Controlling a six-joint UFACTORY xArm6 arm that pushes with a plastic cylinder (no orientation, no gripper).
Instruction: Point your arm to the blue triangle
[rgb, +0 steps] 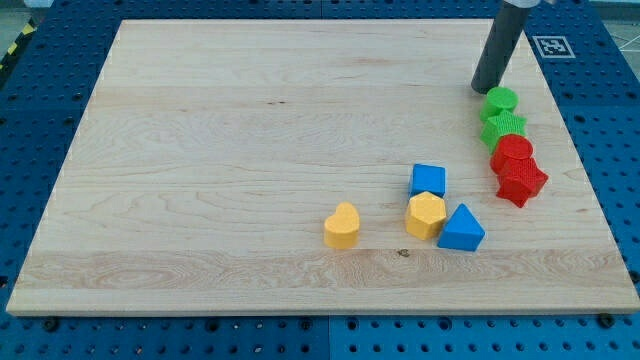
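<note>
- My tip (484, 90) sits at the far right of the desk (220, 150), just beside the green round block (500, 99).
- There is no hand on this arm, only a rod, so nothing is open, shut or held.
- The blue triangle (461, 229) is nearer to the camera and a bit left, well apart from my tip.
- It touches the yellow block with many sides (426, 215), and the blue cube (428, 180) is just behind that one.
- A line of blocks lies near my path: the green round one, a green bumpy one (503, 127), a red round one (513, 152) and a red star (521, 182).
- If I go straight, I think I could knock the green or red blocks away.
- If I come in too fast, I could shove the triangle into the yellow block.
- A yellow heart (342, 225) sits farther left, out of the way.
- The desk is pale, smooth wood, so blocks will slide easily.
- Around it is a blue board full of holes (40, 120).
</note>
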